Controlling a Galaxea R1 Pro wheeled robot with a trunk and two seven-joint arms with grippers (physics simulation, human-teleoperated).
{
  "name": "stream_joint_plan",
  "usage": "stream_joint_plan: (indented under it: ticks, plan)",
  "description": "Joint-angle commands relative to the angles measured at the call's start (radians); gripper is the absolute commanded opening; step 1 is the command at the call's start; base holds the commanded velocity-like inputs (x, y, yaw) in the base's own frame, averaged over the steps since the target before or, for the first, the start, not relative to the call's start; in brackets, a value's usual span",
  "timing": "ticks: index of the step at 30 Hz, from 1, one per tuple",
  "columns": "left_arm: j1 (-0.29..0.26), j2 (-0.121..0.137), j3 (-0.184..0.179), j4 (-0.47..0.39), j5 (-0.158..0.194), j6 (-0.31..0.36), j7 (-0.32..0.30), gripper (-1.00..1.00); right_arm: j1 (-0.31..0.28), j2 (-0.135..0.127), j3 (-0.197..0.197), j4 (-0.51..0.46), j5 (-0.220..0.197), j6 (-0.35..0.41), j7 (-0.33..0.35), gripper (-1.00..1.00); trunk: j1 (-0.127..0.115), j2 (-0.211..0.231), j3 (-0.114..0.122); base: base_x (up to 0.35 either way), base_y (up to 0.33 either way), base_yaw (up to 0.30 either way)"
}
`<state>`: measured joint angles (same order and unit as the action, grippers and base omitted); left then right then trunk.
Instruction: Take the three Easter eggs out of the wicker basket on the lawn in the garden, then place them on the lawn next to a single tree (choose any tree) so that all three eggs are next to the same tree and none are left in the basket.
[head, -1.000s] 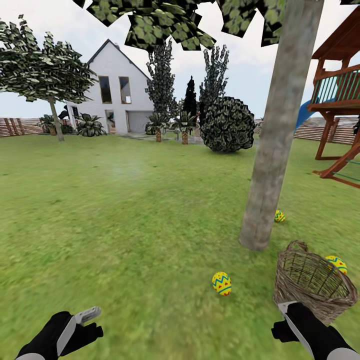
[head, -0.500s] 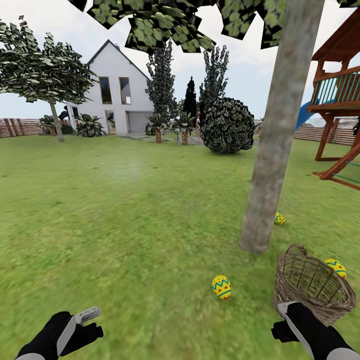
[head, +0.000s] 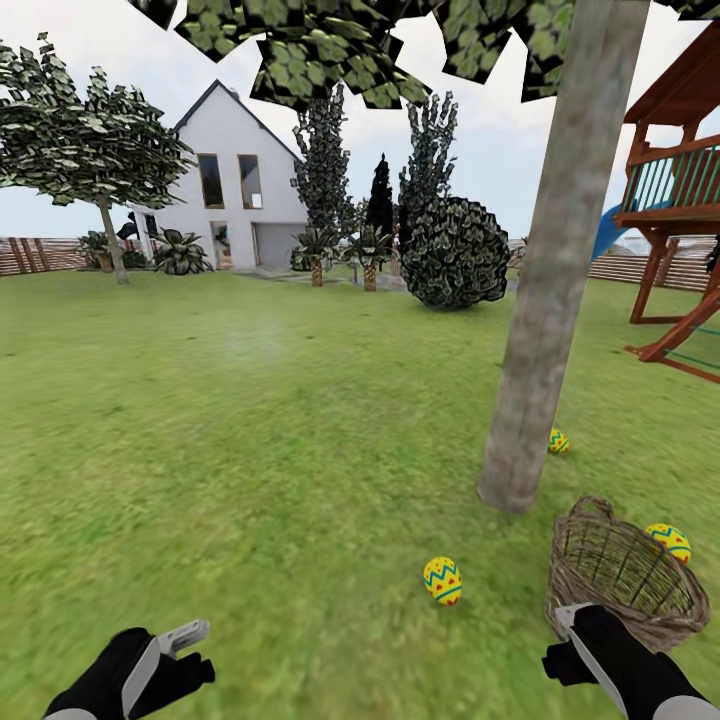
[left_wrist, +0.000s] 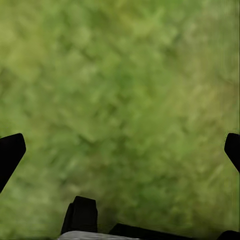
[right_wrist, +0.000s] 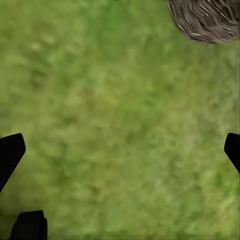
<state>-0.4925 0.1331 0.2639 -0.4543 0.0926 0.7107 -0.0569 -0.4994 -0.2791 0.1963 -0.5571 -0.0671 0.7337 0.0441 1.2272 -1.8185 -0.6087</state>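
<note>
Both grippers (left_wrist: 120, 150) (right_wrist: 120, 150) spread, empty; wicker basket (head: 625, 578) upright, mouth facing up.

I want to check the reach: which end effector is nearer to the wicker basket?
Right. The right end effector is just at the near side of the basket. The left end effector is far across the grass.
</note>
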Motion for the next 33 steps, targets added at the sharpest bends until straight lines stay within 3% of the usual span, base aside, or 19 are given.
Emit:
stream_joint_plan:
  ticks: [1,5,10,18,23,25,28,33]
  plan:
    - [0.0,-0.003,0.003,0.003,0.006,0.006,0.001,1.0,-0.001,-0.002,0.007,-0.001,-0.007,0.004,-0.001,1.0,-0.004,0.007,0.002,0.0,0.0,0.0]
    - [-0.001,-0.01,0.003,0.007,0.007,0.006,0.002,1.0,-0.001,0.004,0.007,0.0,-0.006,0.002,-0.001,1.0,-0.019,0.035,0.015,0.0,0.0,0.0]
    - [-0.001,-0.015,0.006,0.052,0.006,0.005,-0.001,1.0,-0.001,0.039,0.009,0.019,-0.004,-0.001,-0.006,1.0,-0.039,0.07,0.03,0.0,0.0,0.0]
    - [0.0,-0.019,0.006,0.088,0.006,0.001,-0.004,1.0,-0.001,0.064,0.009,0.043,-0.005,-0.005,-0.009,1.0,-0.069,0.126,0.055,0.0,0.0,0.0]
    - [-0.001,-0.018,0.006,0.14,0.006,-0.041,-0.005,1.0,-0.001,0.09,0.008,0.115,-0.001,-0.072,-0.01,1.0,-0.088,0.161,0.071,0.0,0.0,0.0]
    - [-0.001,-0.018,0.006,0.194,0.005,-0.096,-0.005,1.0,-0.001,0.093,0.01,0.134,0.0,-0.094,-0.01,1.0,-0.096,0.175,0.077,0.0,0.0,0.0]
    - [-0.001,-0.016,0.006,0.245,0.005,-0.159,-0.006,1.0,-0.001,0.099,0.01,0.141,0.001,-0.102,-0.01,1.0,-0.108,0.196,0.087,0.0,0.0,0.0]
    - [-0.001,-0.013,0.006,0.274,0.006,-0.185,-0.007,1.0,-0.001,0.105,0.011,0.155,0.001,-0.106,-0.01,1.0,-0.127,0.231,0.102,0.0,0.0,0.0]
